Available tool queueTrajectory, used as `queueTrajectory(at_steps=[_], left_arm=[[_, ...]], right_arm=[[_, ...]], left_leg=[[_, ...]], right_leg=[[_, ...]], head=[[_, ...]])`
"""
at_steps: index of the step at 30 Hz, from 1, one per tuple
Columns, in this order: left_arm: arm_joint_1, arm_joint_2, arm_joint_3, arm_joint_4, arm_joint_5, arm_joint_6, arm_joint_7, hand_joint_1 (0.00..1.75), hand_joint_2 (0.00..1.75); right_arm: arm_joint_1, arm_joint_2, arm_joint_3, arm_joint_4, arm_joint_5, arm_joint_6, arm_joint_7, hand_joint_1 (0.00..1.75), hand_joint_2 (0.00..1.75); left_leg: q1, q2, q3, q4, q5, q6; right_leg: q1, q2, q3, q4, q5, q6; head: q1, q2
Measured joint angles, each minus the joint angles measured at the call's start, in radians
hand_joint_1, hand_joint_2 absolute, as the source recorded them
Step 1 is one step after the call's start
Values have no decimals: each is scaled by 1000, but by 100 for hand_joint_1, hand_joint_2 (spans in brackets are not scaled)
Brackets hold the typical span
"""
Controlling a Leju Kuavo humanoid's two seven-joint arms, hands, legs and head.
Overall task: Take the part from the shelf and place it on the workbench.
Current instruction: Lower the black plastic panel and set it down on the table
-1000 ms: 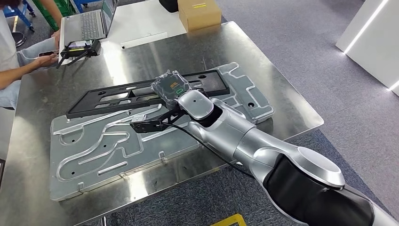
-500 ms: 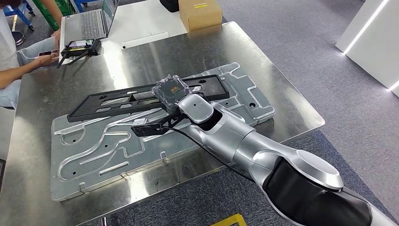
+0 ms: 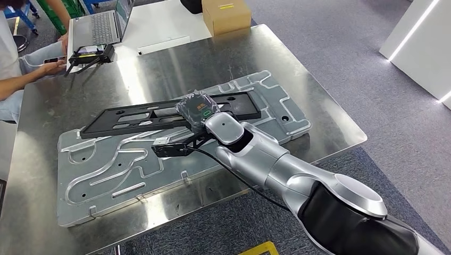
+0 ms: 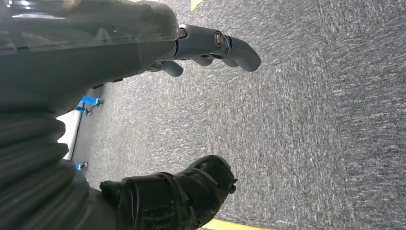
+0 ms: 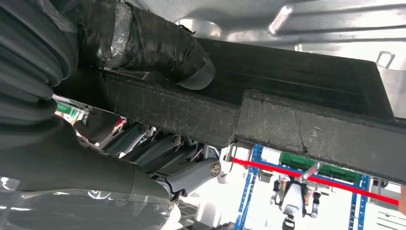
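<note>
The part [image 3: 133, 116] is a long flat black frame with cut-outs. It is held tilted over the grooved aluminium plate [image 3: 117, 170] on the steel workbench [image 3: 319, 106], either just above it or touching it; I cannot tell which. My right hand [image 3: 198, 109] grips it near its middle. In the right wrist view the thumb [image 5: 158, 48] presses one face of the part [image 5: 297, 120] and the fingers [image 5: 163, 148] curl under the other. My left hand [image 4: 119, 52] hangs over grey carpet, fingers [image 4: 215, 45] apart and holding nothing.
A person [image 3: 21, 69] sits at the far left corner beside a small black device on legs [image 3: 90, 53]. A laptop [image 3: 98, 26] and a cardboard box [image 3: 225, 15] stand on the white table behind. Carpet lies to the right of the workbench.
My right hand has lowered the black part a little over the plate. Its grip is the same.
</note>
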Motion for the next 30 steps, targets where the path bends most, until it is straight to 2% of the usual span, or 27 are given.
queueTrajectory(at_steps=[14,18,30], left_arm=[[0,0,0,0,-7,15,-4,0,175],[0,0,0,0,-11,15,-2,0,175],[0,0,0,0,-19,15,17,0,175]], right_arm=[[24,-12,0,0,-3,-24,2,175,175],[30,-14,0,0,-3,-32,2,0,0],[34,-15,0,0,-3,-46,2,0,0]], left_leg=[[0,0,0,0,0,0],[0,0,0,0,0,0],[0,0,0,0,0,0]], right_leg=[[0,0,0,0,0,0],[0,0,0,0,0,0],[0,0,1,0,0,1]], head=[[0,0],[0,0],[0,0]])
